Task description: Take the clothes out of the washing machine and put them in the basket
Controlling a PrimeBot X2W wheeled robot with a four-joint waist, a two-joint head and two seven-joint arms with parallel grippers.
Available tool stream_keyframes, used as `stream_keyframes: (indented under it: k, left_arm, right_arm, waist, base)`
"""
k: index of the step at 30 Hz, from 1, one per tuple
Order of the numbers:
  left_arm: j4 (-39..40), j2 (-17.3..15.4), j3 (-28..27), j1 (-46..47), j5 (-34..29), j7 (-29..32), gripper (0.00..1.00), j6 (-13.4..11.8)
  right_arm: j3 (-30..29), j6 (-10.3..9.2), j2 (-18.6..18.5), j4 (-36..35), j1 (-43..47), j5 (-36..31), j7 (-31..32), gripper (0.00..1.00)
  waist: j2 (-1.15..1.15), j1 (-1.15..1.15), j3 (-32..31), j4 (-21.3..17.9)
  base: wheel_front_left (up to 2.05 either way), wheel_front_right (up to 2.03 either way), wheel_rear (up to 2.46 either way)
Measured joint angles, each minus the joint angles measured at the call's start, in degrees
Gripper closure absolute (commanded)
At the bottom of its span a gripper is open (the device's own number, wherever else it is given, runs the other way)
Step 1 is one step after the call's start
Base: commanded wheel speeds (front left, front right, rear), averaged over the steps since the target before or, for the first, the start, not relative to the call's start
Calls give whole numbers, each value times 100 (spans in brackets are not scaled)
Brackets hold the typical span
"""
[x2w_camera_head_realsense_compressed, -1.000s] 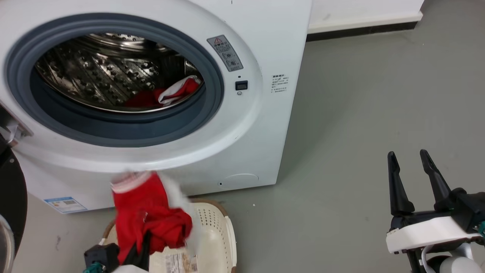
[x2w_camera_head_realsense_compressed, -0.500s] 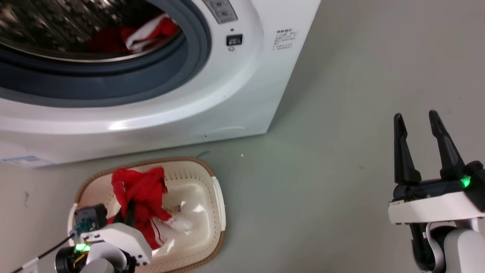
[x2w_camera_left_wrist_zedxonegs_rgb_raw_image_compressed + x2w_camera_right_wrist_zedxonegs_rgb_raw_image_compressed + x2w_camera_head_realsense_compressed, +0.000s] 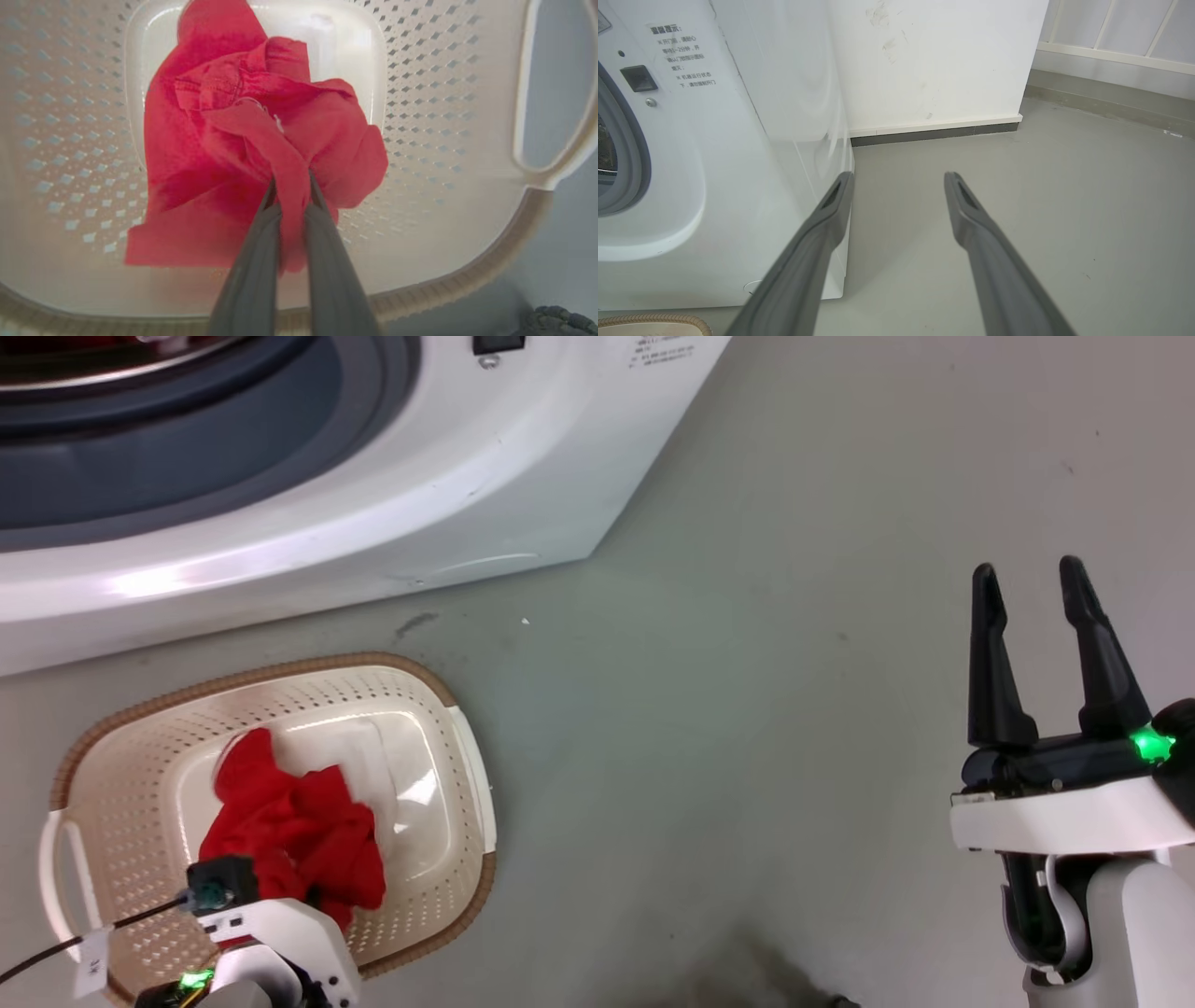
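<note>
Two dark fingers of your left gripper [image 3: 290, 179] are pinching a fold of the red garment [image 3: 224, 140], which is lying bunched on the bottom of the basket [image 3: 131, 821], at eight o'clock in the head view. A white cloth [image 3: 350, 756] is lying against the garment on its two o'clock side. The washing machine [image 3: 373, 523] is sitting at eleven o'clock, just beyond the basket's rim. Your right gripper [image 3: 1027, 569] is hanging over bare floor [image 3: 747, 709] at four o'clock, jaws spread and carrying nothing.

You are probably dealing with light, limp fabric. It is slumping and creasing freely, so it will likely drape and snag rather than slip. A thick fold or seam looks like the best hold, whereas a single thin layer may pull loose.

The left wrist view is showing you the pinch itself, cloth squeezed between the fingers, while in the head view the wrist housing is covering that spot. The head view is giving you the white cloth and the washing machine's position. The right wrist view is adding a white wall [image 3: 934, 60] at twelve o'clock.
</note>
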State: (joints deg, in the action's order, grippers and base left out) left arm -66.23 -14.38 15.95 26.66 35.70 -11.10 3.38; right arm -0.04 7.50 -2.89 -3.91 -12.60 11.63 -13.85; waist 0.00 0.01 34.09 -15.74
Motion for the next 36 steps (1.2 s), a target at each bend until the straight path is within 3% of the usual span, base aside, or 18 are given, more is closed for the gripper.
stream_keyframes:
  k: [6,7,8,9,16,25,36]
  left_arm:
    - [-450,110,-15,349,90,130,100,13]
    - [-487,114,-18,400,96,130,85,15]
    - [-517,118,-18,428,96,132,56,20]
    - [-546,118,-16,444,103,135,0,34]
    - [-651,120,41,434,87,-44,0,43]
    - [-449,229,51,174,23,-379,0,148]
    - [1580,169,-636,-428,-588,-388,0,-58]
  right_arm:
    - [38,0,1,43,-83,46,-57,0]
    - [43,0,0,51,-110,46,-59,0]
    - [46,0,1,56,-129,45,-76,0]
    - [47,0,1,74,-131,45,-76,0]
    - [3,0,0,208,-123,0,-93,0]
    - [-77,0,2,290,125,-182,-30,0]
    - [-247,0,2,47,488,-312,287,0]
  waist:
    - [0,0,217,-100]
    - [0,0,234,-108]
    - [0,0,244,-115]
    - [0,0,240,-122]
    - [0,0,-19,-84]
    - [0,-1,-896,135]
    - [0,-2,-1674,539]
  base:
    - [0,0,0]
    - [0,0,0]
    - [0,0,0]
    - [0,0,0]
    - [0,0,0]
    - [0,0,0]
    - [0,0,0]
